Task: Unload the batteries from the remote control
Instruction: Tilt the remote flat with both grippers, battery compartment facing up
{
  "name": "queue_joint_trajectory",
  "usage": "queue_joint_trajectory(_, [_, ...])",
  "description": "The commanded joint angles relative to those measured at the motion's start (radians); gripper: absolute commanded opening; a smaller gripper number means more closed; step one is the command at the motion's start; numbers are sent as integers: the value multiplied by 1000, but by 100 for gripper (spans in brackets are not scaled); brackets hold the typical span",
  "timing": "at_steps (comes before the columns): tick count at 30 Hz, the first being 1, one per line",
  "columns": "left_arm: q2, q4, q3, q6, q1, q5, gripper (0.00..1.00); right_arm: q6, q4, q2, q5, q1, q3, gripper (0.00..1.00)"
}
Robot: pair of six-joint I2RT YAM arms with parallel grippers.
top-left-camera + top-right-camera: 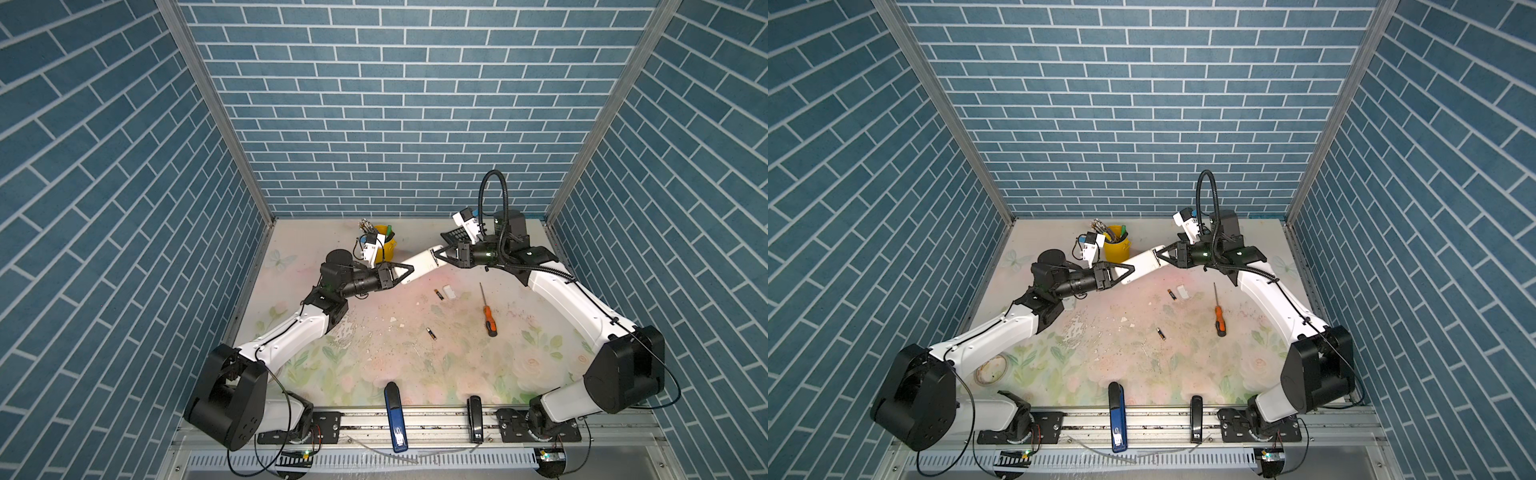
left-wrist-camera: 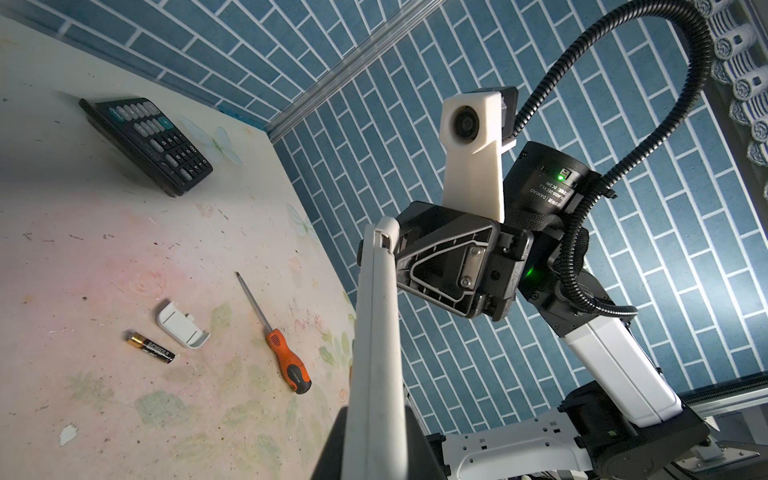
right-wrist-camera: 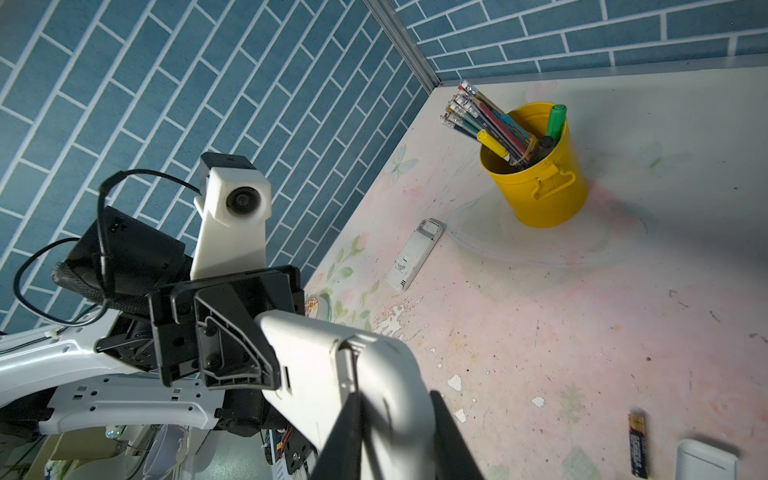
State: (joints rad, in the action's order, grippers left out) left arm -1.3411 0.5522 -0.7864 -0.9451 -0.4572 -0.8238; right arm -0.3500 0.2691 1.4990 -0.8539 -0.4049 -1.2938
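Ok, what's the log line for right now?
left gripper: shut on remote | right gripper: closing on remote | remote: held by left | batteries: two lying on table

The floral table (image 1: 457, 365) is scuffed and flaked; at its back sit a yellow pen bucket (image 1: 388, 248) and a black calculator (image 2: 145, 143); mid-table a battery (image 1: 438, 294) lies just beside a white cover (image 1: 449, 291); a second battery (image 1: 431, 333) lies nearer the front; an orange-handled screwdriver (image 1: 487, 312) and a white remote (image 3: 415, 253) lie flat; a blue stapler (image 1: 395, 415) and a black stapler (image 1: 475, 417) straddle the front edge.

remote control (image 1: 1144, 259) aloft, clamped in left gripper (image 1: 1130, 271), right gripper (image 1: 1160, 254) closing on it | far battery (image 1: 1170, 294) just beside white cover (image 1: 1182, 291) | near battery (image 1: 1160, 333) apart | screwdriver (image 1: 1219, 322) rightward
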Motion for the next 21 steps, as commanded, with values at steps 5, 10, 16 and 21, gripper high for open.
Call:
queue_joint_trajectory(5, [17, 28, 9, 36, 3, -23, 0, 37, 7, 14, -2, -6, 30, 34])
queue_joint_trajectory(10, [11, 25, 16, 37, 13, -23, 0, 43, 16, 4, 4, -6, 34, 28])
queue_joint_trajectory(16, [9, 20, 23, 40, 22, -22, 0, 63, 40, -3, 12, -5, 30, 28])
queue_joint_trajectory(21, [7, 17, 29, 42, 29, -21, 0, 65, 44, -7, 14, -5, 31, 19])
